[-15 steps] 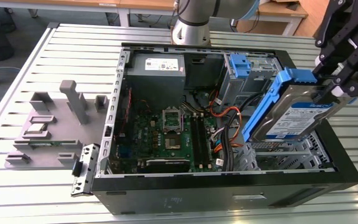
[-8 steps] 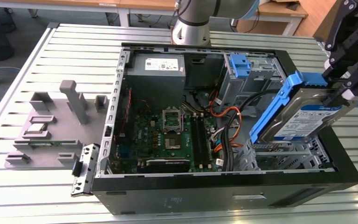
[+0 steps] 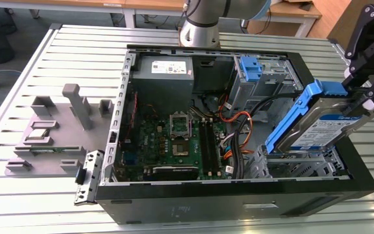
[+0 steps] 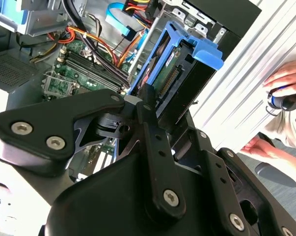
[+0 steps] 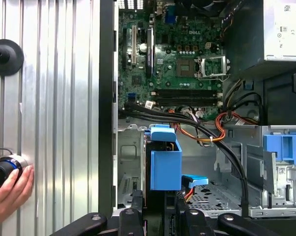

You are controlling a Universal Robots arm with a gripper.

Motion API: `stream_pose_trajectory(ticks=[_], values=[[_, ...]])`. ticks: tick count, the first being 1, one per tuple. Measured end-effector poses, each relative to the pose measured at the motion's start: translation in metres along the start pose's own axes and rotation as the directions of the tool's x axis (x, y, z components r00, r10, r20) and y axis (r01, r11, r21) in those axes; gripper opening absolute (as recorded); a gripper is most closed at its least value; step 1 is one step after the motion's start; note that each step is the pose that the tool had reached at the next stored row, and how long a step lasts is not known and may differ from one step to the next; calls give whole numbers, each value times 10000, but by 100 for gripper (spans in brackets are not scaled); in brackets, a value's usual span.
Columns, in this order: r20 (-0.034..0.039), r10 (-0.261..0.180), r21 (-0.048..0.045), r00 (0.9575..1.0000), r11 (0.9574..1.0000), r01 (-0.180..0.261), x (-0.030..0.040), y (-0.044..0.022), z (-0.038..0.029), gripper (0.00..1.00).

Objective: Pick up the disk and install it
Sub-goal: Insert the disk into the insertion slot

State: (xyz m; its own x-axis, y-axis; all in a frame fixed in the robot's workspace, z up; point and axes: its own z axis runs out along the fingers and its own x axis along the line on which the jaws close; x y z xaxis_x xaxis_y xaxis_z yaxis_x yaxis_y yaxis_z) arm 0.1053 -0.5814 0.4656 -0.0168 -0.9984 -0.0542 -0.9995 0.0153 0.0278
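Note:
The disk (image 3: 323, 124), a silver drive with a white-and-blue label in a blue carrier, hangs tilted over the open computer case (image 3: 128, 122) on the exterior view's right. My gripper (image 3: 364, 100) is shut on its upper end, beside the carrier's handle (image 3: 333, 90). Just under the disk's lower end is the grey metal drive cage (image 3: 304, 165). In the second wrist view, the disk (image 4: 167, 64) sits between my black fingers (image 4: 148, 105), its connector edge facing the camera. In the first wrist view, the disk (image 5: 165, 160) stands edge-on above the cage floor (image 5: 214, 196).
Orange and black cables (image 3: 239, 122) run beside the cage, next to the motherboard (image 3: 174, 141). A blue bracket (image 3: 251, 68) tops the rear drive bay. A grey fixture (image 3: 50, 131) lies on the exterior view's left. A person's hand (image 5: 8, 191) rests on the slatted table.

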Motion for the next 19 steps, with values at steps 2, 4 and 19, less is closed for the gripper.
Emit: stream_pose_trajectory(ticks=[2,4,19], values=[[-2,1,0,10000,10000,-1,0,0,0,35],[-2,0,0,10000,10000,0,0,-1,0,35],[6,52,3,10000,10000,-52,6,-38,106,35]])
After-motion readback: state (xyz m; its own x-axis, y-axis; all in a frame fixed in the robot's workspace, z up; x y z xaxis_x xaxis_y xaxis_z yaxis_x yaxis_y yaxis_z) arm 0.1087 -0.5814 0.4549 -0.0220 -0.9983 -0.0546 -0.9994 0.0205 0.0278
